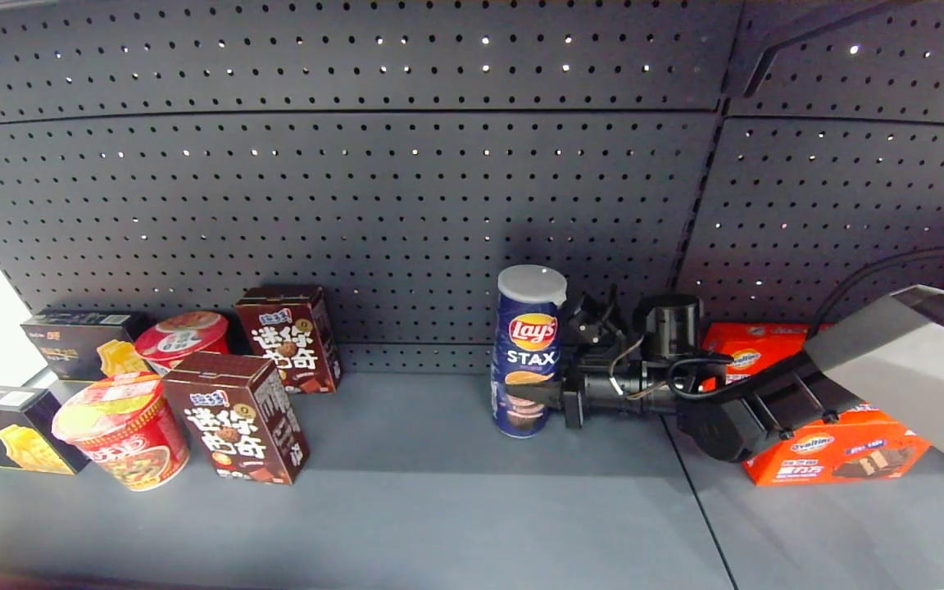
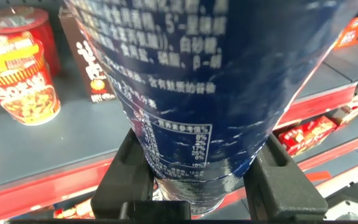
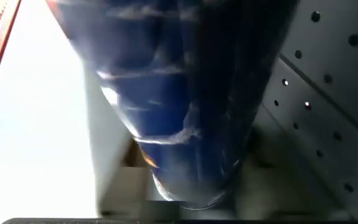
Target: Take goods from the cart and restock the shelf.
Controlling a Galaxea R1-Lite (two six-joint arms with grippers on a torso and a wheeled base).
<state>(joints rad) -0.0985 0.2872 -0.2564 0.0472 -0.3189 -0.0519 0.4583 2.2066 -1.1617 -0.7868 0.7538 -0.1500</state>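
Grasping step, nearly done by the look of it. Right gripper (image 1: 533, 399): fingers pinching the lower half of the chips can (image 1: 528, 344), upright and apparently seated on the shelf (image 1: 406, 500) near its back edge, between the chocolate boxes (image 1: 247, 426) and the orange boxes (image 1: 841, 451). Left gripper (image 2: 201, 183): fingers (image 2: 126, 180) clamped on a second chips can (image 2: 216, 74), out past the shelf's front edge. Next move likely calls for closing the right fingers fully and bringing the can forward without tipping it.

It's a shop aisle: a grey metal shelf (image 1: 439, 492) with a perforated back panel (image 1: 357, 205) carries packaged goods. Noodle cups (image 1: 124, 430) and brown cartons (image 1: 247, 426) stand at nine o'clock, a crisp can (image 1: 528, 352) in the middle and orange boxes (image 1: 841, 451) at three o'clock. Lower shelves (image 2: 328, 102) have red-edged fronts.
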